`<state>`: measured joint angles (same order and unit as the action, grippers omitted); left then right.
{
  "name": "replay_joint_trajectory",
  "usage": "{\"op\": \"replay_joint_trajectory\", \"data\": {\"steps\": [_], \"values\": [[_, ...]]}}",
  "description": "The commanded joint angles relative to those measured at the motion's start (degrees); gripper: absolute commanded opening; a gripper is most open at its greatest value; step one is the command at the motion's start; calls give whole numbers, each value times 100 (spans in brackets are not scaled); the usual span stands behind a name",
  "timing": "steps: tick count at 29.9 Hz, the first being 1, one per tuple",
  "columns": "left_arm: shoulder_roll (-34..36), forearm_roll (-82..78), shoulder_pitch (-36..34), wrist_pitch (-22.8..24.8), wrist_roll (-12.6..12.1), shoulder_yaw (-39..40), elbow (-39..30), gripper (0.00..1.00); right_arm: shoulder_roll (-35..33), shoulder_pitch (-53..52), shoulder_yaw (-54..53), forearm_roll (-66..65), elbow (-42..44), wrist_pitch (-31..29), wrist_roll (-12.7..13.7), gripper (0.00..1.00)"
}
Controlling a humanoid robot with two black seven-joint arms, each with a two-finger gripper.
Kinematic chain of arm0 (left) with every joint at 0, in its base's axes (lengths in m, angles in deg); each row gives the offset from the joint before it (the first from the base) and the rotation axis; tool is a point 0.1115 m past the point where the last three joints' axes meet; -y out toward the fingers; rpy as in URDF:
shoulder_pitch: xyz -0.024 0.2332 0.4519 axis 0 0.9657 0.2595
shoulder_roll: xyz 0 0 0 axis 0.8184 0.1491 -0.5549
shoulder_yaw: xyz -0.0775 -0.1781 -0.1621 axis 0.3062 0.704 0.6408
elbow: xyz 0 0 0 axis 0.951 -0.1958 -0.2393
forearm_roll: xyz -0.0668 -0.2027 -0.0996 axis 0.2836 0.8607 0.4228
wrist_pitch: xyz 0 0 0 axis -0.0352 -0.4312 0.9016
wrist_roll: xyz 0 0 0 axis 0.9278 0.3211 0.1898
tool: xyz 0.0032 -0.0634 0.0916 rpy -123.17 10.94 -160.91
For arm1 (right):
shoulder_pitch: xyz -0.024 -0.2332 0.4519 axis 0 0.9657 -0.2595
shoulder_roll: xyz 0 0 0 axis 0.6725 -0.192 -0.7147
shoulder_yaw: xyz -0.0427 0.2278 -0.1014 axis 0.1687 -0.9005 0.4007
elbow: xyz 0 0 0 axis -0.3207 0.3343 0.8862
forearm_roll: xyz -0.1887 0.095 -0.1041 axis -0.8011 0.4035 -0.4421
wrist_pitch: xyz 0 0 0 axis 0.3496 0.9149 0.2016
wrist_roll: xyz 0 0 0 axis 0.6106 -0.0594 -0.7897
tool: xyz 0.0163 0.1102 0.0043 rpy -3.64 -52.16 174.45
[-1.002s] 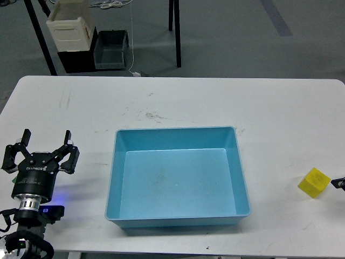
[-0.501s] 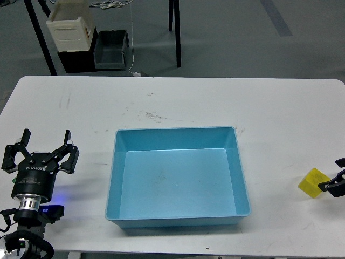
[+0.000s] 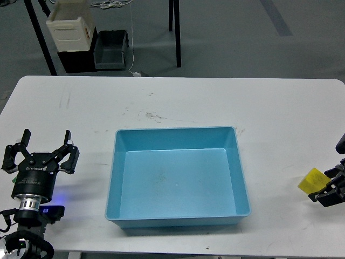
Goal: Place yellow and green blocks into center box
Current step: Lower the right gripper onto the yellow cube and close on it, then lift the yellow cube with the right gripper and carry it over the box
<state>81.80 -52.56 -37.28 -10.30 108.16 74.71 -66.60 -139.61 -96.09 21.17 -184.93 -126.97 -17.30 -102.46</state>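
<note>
The yellow block [image 3: 311, 182] lies on the white table [image 3: 178, 102] near the right edge. My right gripper [image 3: 324, 186] comes in from the right edge and sits against the block's right side, partly covering it. Its dark fingers look spread, so it is open. The light-blue center box [image 3: 114, 178] stands in the middle of the table with nothing in it. My left gripper [image 3: 42, 153] is open at the front left, fingers spread and pointing up, holding nothing. A small green patch [image 3: 4, 169] shows by its left finger; I cannot tell whether it is the green block.
Beyond the table's far edge, on the floor, stand a cream crate [image 3: 69, 24] and a dark grey bin [image 3: 111, 48]. Black stand legs [image 3: 176, 32] rise behind the table. A white cable [image 3: 132, 43] hangs down near the bin.
My right gripper has come in from the right edge and moved left onto the yellow block's right side, now covering part of it. The left gripper and the box have not moved.
</note>
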Motion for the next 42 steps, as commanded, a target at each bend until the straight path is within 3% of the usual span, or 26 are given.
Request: {"op": "replay_joint_trajectory", "data": {"steps": [1,7,11,15,19,22,30,35,42], "values": [[9,-9,1,0,0,0,0,100,127,1,-3,16,135,10,0,95],[9,-1,1,0,0,9,35,100,294,53,-3,-10,232,10,0,92],[9,-1,10,0,0,9,53,100,320,89,6,-177,372,10,0,60],[0,-1,10,0,0,9,53,100,320,80,6,-248,399,10,0,42],[-18,-1,1,0,0,9,79,100,329,19,-12,-239,399,63,0,12],[-9,-1,1,0,0,9,88,100,320,-104,-82,-230,381,133,0,0],[-9,8,1,0,0,9,88,100,198,-1316,-73,-213,363,722,0,0],[-9,8,-8,0,0,9,88,100,223,-2555,-12,-204,363,758,0,0],[0,-1,-34,0,0,52,88,100,1206,-3917,637,-142,302,749,0,0]]}}
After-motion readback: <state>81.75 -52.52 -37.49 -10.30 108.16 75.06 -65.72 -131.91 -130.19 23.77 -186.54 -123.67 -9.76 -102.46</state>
